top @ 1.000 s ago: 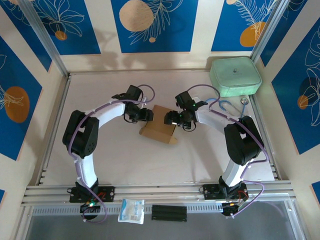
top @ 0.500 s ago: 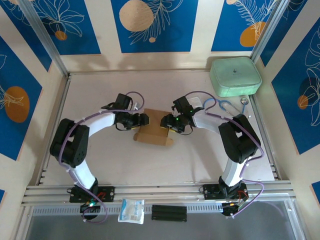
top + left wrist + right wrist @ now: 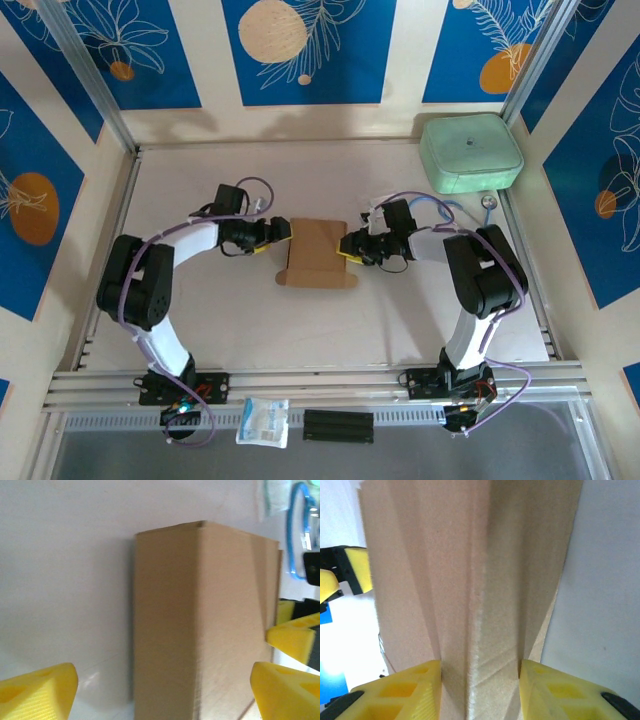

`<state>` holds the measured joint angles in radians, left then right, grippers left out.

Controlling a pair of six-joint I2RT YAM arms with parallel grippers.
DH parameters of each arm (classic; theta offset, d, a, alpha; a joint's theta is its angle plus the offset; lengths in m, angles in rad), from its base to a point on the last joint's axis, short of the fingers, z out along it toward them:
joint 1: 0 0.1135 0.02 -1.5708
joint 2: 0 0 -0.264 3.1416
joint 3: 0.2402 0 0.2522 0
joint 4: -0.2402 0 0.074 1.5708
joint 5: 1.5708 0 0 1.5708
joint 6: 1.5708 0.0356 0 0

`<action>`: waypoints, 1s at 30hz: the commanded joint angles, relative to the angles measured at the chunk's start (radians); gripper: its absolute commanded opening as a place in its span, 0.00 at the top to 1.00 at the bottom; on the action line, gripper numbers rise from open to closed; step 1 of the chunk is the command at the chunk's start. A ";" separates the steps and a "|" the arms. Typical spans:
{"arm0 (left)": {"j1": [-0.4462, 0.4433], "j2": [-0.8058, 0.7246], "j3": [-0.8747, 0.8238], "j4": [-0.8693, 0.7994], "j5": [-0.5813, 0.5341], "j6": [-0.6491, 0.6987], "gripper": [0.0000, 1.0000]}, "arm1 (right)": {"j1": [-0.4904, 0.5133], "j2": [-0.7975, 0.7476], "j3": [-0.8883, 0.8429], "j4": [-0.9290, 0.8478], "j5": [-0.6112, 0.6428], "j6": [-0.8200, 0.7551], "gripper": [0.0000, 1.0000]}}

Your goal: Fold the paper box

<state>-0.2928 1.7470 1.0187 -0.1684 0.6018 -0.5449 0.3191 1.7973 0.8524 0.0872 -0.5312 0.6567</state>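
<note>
The pale table (image 3: 200, 330) carries the plain brown kraft cardboard paper box (image 3: 315, 250) at its middle, between the two arms and well apart from the mint-green rounded square case (image 3: 470, 152) in the far right corner. From above, the cardboard reads as an upright rectangle with small tabs poking out at its near corners. The left wrist view shows a shaded side face and a lit upper face on the paper box (image 3: 200, 620), so some panels seem to be raised off the table already. I judge the task partly done: the main creases look made, but the open square form is not there, and the tabs look untucked, so closing and locking the walls is left. The left gripper (image 3: 278, 232) sits at the left edge of the cardboard with its jaws spread wide. In its own camera the left gripper (image 3: 164, 670) straddles the cardboard, one yellow finger (image 3: 40, 692) standing over bare table, the other past the right edge, and neither touches it, so it grasps nothing. The right gripper (image 3: 350, 245) is at the right edge. In its own camera the right gripper (image 3: 480, 667) has its jaws drawn in around a raised creased ridge of the paper box (image 3: 470, 555), and the yellow fingers (image 3: 405, 690) appear to press it from both sides in a pinch.
</note>
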 commanded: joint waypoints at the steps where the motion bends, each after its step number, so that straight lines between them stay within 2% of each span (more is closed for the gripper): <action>1: -0.009 0.017 -0.033 0.178 0.132 -0.053 0.11 | -0.017 0.040 -0.026 0.030 -0.090 -0.032 0.59; 4: -0.015 0.071 -0.055 0.307 0.193 -0.141 0.11 | -0.038 0.056 -0.035 0.074 -0.135 -0.015 0.60; 6: -0.017 0.111 -0.068 0.359 0.194 -0.179 0.11 | -0.053 0.063 -0.038 0.079 -0.146 -0.024 0.61; 12: -0.045 0.170 -0.068 0.398 0.190 -0.207 0.11 | -0.093 0.078 -0.037 0.077 -0.170 -0.044 0.64; 15: -0.077 0.188 -0.069 0.431 0.194 -0.233 0.15 | -0.104 0.090 -0.032 0.079 -0.171 -0.046 0.64; 18: -0.106 0.205 -0.090 0.553 0.213 -0.326 0.21 | -0.104 0.103 -0.024 0.076 -0.175 -0.044 0.65; 24: -0.149 0.192 -0.095 0.692 0.199 -0.453 0.30 | -0.097 0.108 -0.016 0.065 -0.166 -0.048 0.65; 27: -0.153 0.161 -0.092 0.698 0.179 -0.486 0.35 | -0.092 0.104 -0.014 0.063 -0.164 -0.046 0.64; 30: -0.155 0.126 -0.059 0.558 0.158 -0.420 0.42 | -0.088 0.086 -0.018 0.053 -0.147 -0.038 0.61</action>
<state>-0.4385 1.9266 0.9253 0.4427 0.7574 -0.9775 0.2173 1.8713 0.8356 0.1936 -0.7181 0.6285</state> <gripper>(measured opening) 0.598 0.387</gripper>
